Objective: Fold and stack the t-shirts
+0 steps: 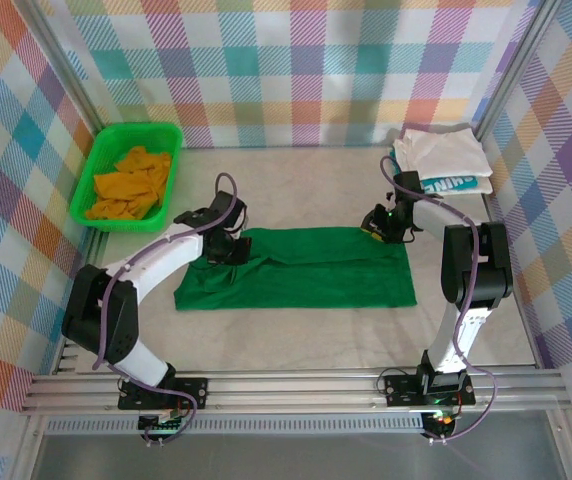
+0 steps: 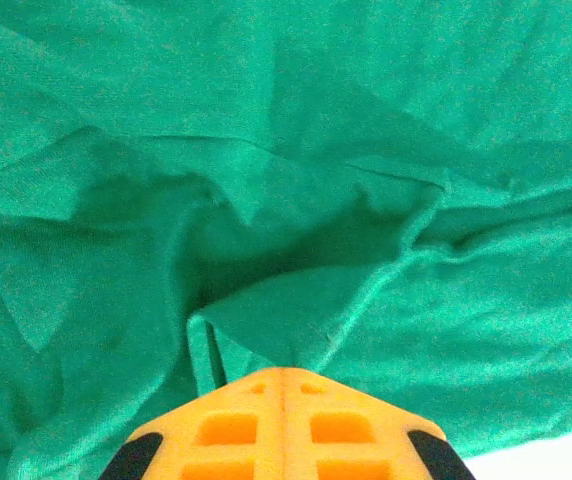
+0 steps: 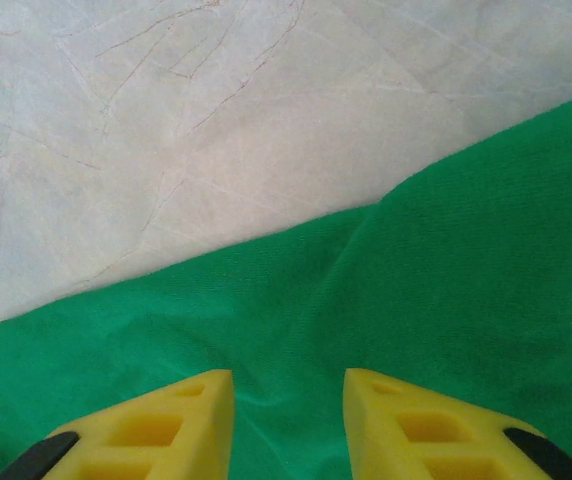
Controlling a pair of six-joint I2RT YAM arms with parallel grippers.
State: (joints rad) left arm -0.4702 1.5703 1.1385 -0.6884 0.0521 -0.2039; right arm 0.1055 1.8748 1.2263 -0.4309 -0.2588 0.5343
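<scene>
Counter (image 1: 306,330) has the green shirt (image 1: 316,272) lying across its middle as a long folded strip. Basket (image 1: 94,165) in the far left corner holds the orange shirt (image 1: 131,185). White shirt (image 1: 444,152) and teal shirt (image 1: 458,184) are piled in the far right corner. Left hand (image 2: 284,375) is empty above the green shirt's left end, fingers pressed together. Right hand (image 3: 288,390) is spread over its far right edge.

left hand (image 2: 284,375) clamped, right hand (image 3: 288,380) parted

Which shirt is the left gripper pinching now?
None. The dark green shirt is spread mid-table, bunched below the left gripper. The orange one sits in the basket; the white one and the teal one are stacked far right.
</scene>
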